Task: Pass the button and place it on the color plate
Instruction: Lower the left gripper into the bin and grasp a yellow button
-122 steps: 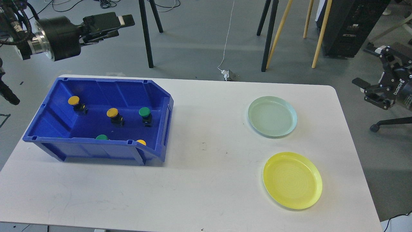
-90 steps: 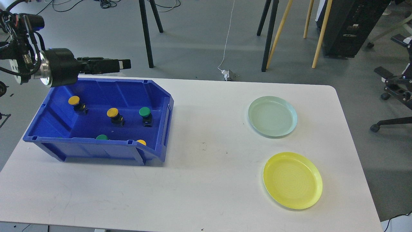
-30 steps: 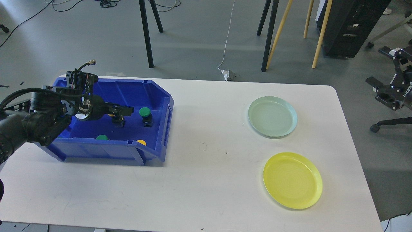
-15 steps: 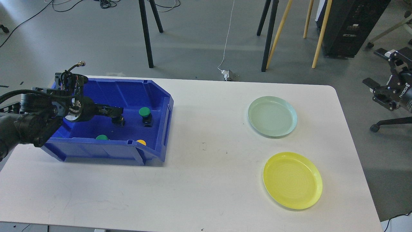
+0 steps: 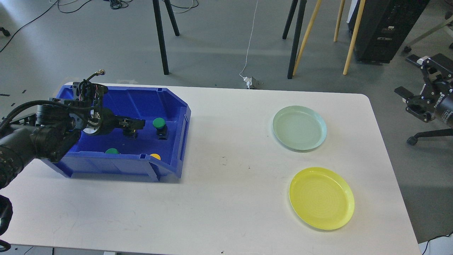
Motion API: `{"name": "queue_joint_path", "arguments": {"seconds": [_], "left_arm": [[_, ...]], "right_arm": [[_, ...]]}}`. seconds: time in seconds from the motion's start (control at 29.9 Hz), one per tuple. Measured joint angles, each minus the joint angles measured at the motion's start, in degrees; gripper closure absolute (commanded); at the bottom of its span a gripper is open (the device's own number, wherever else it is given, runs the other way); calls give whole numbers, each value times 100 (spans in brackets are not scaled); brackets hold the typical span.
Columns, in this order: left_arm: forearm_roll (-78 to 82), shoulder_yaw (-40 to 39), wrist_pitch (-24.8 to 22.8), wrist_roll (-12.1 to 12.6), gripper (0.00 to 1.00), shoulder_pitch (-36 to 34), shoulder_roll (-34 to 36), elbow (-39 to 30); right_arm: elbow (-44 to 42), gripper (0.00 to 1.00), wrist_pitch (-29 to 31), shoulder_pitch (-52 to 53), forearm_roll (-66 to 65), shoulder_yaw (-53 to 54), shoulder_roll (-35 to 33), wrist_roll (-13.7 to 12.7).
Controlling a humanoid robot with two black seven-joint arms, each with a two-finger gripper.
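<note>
A blue bin (image 5: 177, 106) stands at the table's left. In it I see a green button (image 5: 159, 123), a second green button (image 5: 112, 151) and a yellow button (image 5: 155, 156), both half hidden by the front wall. My left gripper (image 5: 137, 123) reaches into the bin, right over a button whose black body (image 5: 131, 134) shows below it; its cap is hidden. The dark fingers cannot be told apart. My right gripper (image 5: 408, 76) hangs off the table's right side, open and empty. A pale green plate (image 5: 299, 128) and a yellow plate (image 5: 321, 198) lie at the right.
The white table (image 5: 226, 198) carries the bin and the plates. Black stand legs (image 5: 161, 39) and wooden legs (image 5: 308, 32) stand on the floor behind the table. A black cabinet (image 5: 385, 28) is at the back right.
</note>
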Motion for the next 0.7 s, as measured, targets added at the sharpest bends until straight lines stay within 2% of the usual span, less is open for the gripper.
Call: {"name": "queue_joint_path", "arguments": {"seconds": [0.2,0.33,0.47,0.64,0.7], "left_arm": [[19,8,47,-20,5,9,28,165],[20,14,103,-52,12,99,36,254],[32,24,122,-67,15,148,42,264],[15,21,126,-81,28,148,40,259],[7,19,122,-84,37,135,28,258]], "right_arm": [[-3,2,-28,0,-1,3,16,2],[0,2,-67,0,-4,4,65,2],[2,2,-89,0,-7,4,81,2],[3,2,-92,-1,-10,4,83,5],[1,2,-92,-5,-11,4,83,5]]}}
